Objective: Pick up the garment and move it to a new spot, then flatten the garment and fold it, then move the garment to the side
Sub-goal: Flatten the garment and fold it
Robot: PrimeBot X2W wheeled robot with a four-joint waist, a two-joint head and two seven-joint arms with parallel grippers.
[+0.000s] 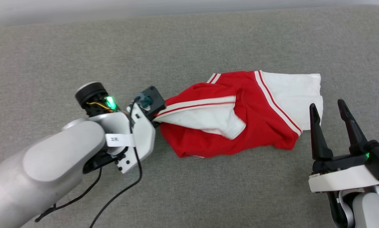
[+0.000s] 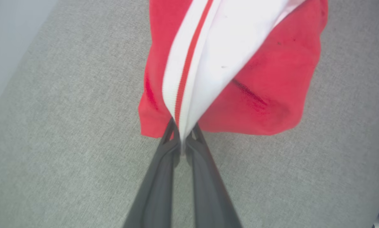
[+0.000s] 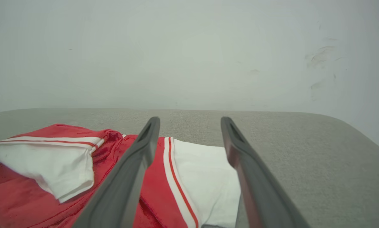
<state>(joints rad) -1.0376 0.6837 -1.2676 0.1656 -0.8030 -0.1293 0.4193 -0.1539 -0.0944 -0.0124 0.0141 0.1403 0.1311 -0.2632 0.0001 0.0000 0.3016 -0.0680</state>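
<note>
The garment (image 1: 249, 107), a red T-shirt with white sleeves and striped trim, lies crumpled on the grey cloth surface (image 1: 189, 41). My left gripper (image 1: 156, 122) is at its left end, fingertips hidden behind the wrist. In the left wrist view the two dark fingers (image 2: 164, 164) are pinched together on the striped sleeve seam of the garment (image 2: 265, 85), and my left gripper (image 2: 182, 131) is shut on it. My right gripper (image 1: 328, 109) stands open just right of the white sleeve. From the right wrist, my right gripper (image 3: 189, 122) points over the garment (image 3: 195, 171) with nothing between its fingers.
The grey padded surface (image 3: 303, 142) stretches all around the shirt, ending at a pale wall (image 3: 189, 53) behind. Black cables (image 1: 120, 193) hang from my left forearm over the near part of the surface.
</note>
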